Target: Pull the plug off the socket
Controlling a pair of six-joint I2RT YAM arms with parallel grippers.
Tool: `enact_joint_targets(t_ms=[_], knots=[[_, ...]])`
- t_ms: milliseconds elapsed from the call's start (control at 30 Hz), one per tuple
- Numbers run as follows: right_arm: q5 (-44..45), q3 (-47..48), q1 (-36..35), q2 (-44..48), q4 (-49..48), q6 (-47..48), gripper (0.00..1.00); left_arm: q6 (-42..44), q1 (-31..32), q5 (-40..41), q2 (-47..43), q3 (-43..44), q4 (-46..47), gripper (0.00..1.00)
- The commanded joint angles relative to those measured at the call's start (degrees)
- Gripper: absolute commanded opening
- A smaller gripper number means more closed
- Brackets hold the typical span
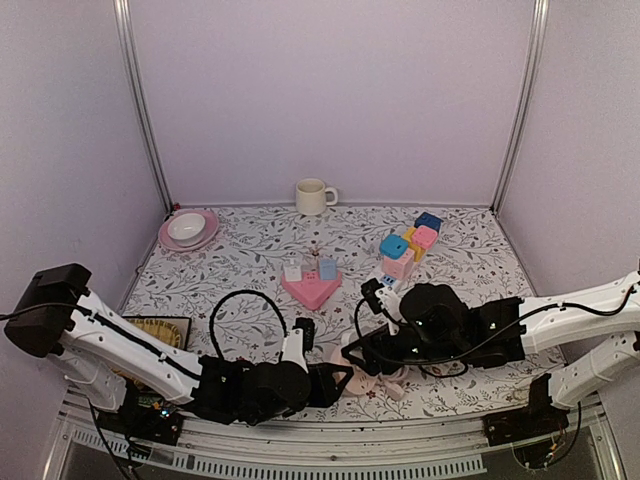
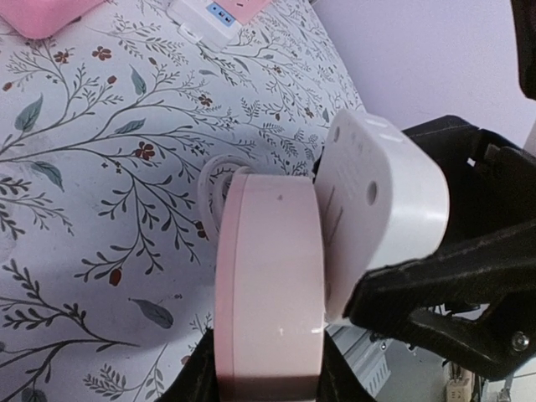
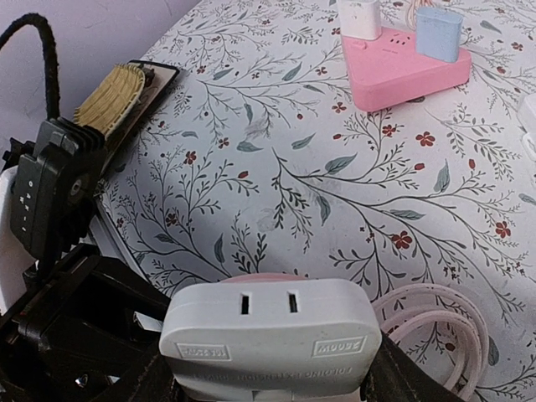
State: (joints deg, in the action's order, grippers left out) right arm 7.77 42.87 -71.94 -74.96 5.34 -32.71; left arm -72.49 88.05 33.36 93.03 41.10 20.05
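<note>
Both arms nose to nose at the near edge of the table (image 1: 250,250)

Left gripper (image 1: 336,385) and right gripper (image 1: 362,357) meet over a pale pink socket (image 1: 370,385) with a looped cord (image 1: 397,386). Pink triangular power strip (image 1: 312,291) sits mid-table, colored blocks (image 1: 410,248) just right of it, white mug (image 1: 315,196) at the far edge.

The table cloth (image 1: 250,250) is white with grey-green leaves and tiny red flowers. The plug (image 3: 270,335) is white. The socket (image 2: 268,293) is light pink, and so is the cord (image 3: 427,300). At twelve o'clock the mug (image 1: 314,196) is cream. At ten o'clock the bowl (image 1: 186,228) is white and the plate (image 1: 208,238) pink. At one o'clock the blocks (image 1: 410,248) are blue, pink and yellow. In the middle the power strip (image 1: 312,292) is pink.
</note>
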Motion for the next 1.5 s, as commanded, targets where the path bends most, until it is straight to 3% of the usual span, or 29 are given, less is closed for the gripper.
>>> enact_joint_targets(t_ms=[0, 467, 767, 933, 1267, 1467], knots=[[2.4, 1.5, -1.1, 2.2, 0.2, 0.5, 0.24, -1.4, -2.4, 3.4, 1.8, -2.0, -8.6, 0.0], [4.6, 1.8, -5.1, 2.8, 0.4, -0.3, 0.24, -4.4, -2.4, 3.1, 2.3, -3.0, -9.4, 0.0], [-7.9, -4.3, 3.4, 10.5, -3.3, -0.7, 0.26, -5.8, -2.5, 3.4, 1.9, -4.1, -9.2, 0.0], [-1.7, -4.0, 3.9, 11.2, 0.4, -1.8, 0.27, -5.3, -2.4, 3.9, 1.6, -4.2, -8.4, 0.0], [-1.9, -13.8, 23.5, 18.7, 6.0, -7.9, 0.29, -5.6, -2.5, 4.4, -0.8, -7.7, -5.3, 0.0], [-3.5, -20.1, 34.5, 21.9, 6.2, -10.3, 0.38, -5.7, -2.5, 4.2, -0.6, -7.5, -5.2, 0.0]])
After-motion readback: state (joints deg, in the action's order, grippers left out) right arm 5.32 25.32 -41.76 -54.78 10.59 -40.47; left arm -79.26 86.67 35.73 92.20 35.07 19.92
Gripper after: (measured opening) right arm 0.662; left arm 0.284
